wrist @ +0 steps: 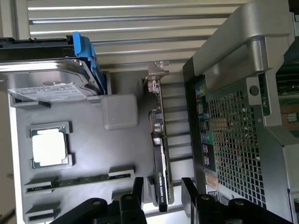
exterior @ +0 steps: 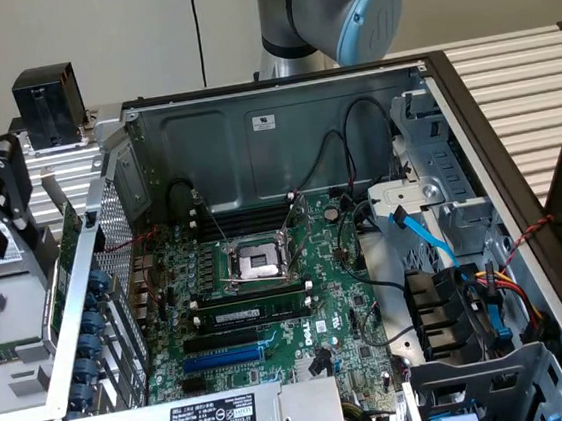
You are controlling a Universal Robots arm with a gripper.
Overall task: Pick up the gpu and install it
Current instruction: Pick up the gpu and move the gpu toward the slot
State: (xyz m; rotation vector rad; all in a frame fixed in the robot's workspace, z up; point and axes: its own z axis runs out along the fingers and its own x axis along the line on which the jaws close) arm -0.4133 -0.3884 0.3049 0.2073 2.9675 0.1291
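Right, wrist view first. My black two-fingered gripper point(wrist: 163, 201) is released: its fingers point(wrist: 138, 193) stand apart w/ a gap on both sides, clamping nothing. Between them sits one end of the gpu point(wrist: 160, 154), a small green circuit card w/ a black plastic shroud, standing on edge in the flat grey parts tray point(wrist: 107, 154). Its long silver metal bracket point(wrist: 156, 77) is at the end far from the gripper. The card is just beside the perforated grey rear wall point(wrist: 233, 140) of the open computer case, not touching it as far as I can tell. On the card's other side the tray carries a square silver-lidded processor chip point(wrist: 49, 147), a thin long green RAM stick point(wrist: 79, 179) and a silver hard drive point(wrist: 51, 79) in a blue carrier.

Exterior view. The case lies open w/ the large green motherboard point(exterior: 261, 303) in the middle. The blue expansion slot point(exterior: 223, 358) at approx 6 o'clock has no card seated. A thin green edge at 9 o'clock, just outside the case wall, is prob. the gpu. The grey arm joint point(exterior: 366, 11) w/ its blue cap sits at 12 o'clock.

Handling, my read: light and stiff but fragile, w/ bare board and small parts. The shroud plastic may be slick. I'd pinch across the thickness near mid-length, board back on one pad and shroud on the other, clear of the contact edge. The bracket is sturdy but an off-balance hold.
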